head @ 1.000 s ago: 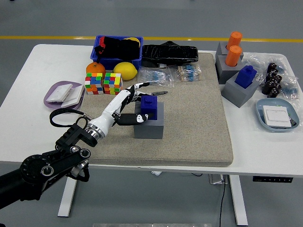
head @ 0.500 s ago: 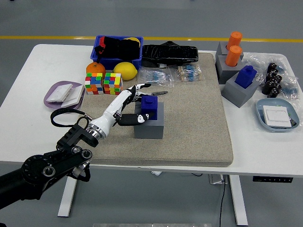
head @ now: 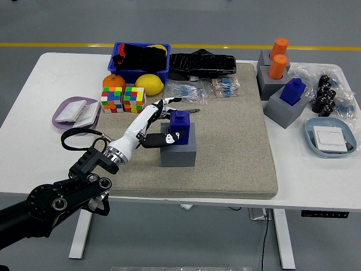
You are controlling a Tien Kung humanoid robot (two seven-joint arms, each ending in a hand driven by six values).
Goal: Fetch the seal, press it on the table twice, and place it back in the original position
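Your left hand (head: 163,121) was wrapped around the blue seal (head: 179,127), thumb low on its near side and the other fingers (head: 169,103) curled over the top edge farther from you, so it gripped the seal rather than resting on it. That seal sat partly out of the grey holder (head: 178,149), tilted a little, its base apparently not yet clear of the socket. Your right hand was nowhere in view. Left of the holder lay bare mat (head: 225,147), room enough for the two presses. Your risks, as I judged them: a tilted pull could have jammed the seal against the socket wall and dragged the holder along, since nothing pinned it down. A grip that shallow might also have let the seal twist or slip once free. The cubes (head: 123,99) beyond the holder stood near your wrist path.
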